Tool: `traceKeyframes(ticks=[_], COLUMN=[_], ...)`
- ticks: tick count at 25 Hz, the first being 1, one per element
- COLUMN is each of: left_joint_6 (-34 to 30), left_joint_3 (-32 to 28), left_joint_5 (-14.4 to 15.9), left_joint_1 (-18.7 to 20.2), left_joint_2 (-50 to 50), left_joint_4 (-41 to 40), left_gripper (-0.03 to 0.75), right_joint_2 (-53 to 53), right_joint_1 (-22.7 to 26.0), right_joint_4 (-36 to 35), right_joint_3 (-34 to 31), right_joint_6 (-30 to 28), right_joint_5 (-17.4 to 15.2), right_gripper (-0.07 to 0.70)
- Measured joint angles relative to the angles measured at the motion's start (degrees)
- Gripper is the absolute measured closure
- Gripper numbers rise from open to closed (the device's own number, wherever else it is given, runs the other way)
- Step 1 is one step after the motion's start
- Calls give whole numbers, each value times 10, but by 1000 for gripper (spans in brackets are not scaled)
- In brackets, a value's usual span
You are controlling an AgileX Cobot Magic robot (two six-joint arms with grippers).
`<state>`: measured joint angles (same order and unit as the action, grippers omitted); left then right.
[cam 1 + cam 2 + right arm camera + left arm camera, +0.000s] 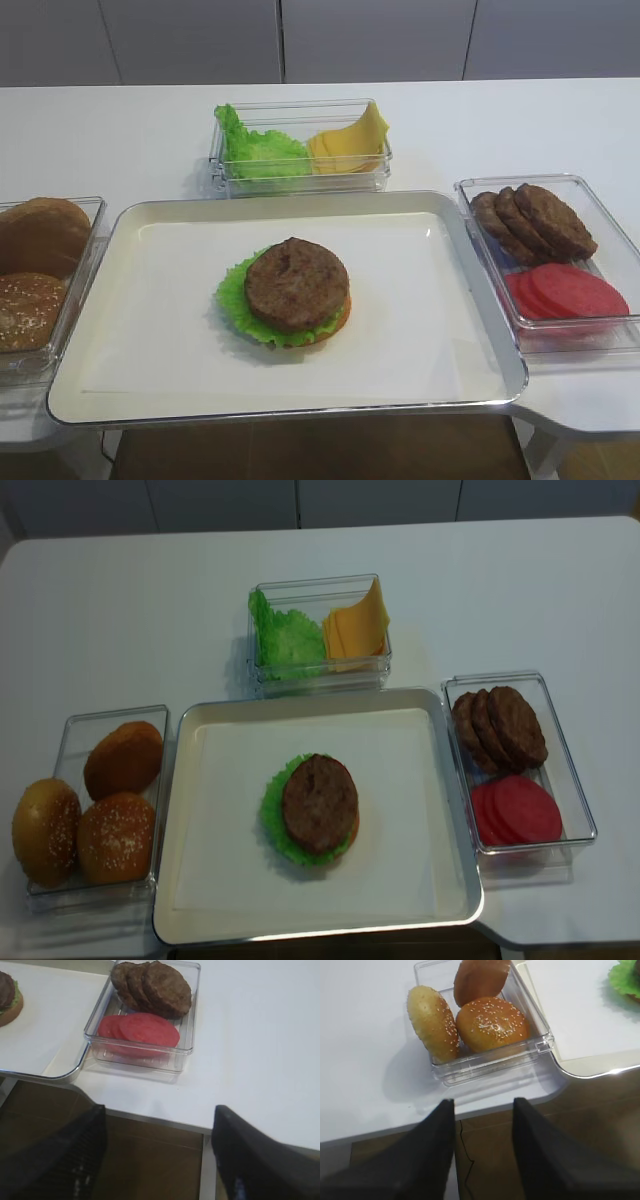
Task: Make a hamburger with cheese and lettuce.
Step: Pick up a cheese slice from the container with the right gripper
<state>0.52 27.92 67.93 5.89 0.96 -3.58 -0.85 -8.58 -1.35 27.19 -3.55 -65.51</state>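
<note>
We see the hamburger (297, 293) mid-tray (150, 330), patty on top. Cheese (350, 145) and lettuce (262, 152) share the clear bin (300, 183) behind the tray. Right gripper (157, 1152) and left gripper (484, 1147) both hang spread and empty off the table's (120, 610) near edge.

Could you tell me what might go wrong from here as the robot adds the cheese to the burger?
The cheese leans against the lettuce in one clear box, so a grab may lift several slices or a leaf too. The slice looks thin and could fold on the patty. The patty sits slightly off the bun, so pressing may shift the hamburger.
</note>
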Motion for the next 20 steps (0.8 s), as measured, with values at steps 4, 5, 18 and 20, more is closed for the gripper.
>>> traceKeyframes(ticks=[4,5,18,20], left_joint_6=[0,0,0,0], left_joint_3=[0,0,0,0], left_joint_5=[0,0,0,0], left_joint_1=[0,0,0,0], left_joint_2=[0,0,0,0], left_joint_4=[0,0,0,0], left_gripper=[427,427,427,427], right_joint_2=[0,0,0,14], right_joint_1=[0,0,0,0], right_joint_4=[2,2,2,2], right_joint_3=[0,0,0,0], right_joint_6=[0,0,0,0], right_joint_5=[0,0,0,0], right_gripper=[118,118,118,118])
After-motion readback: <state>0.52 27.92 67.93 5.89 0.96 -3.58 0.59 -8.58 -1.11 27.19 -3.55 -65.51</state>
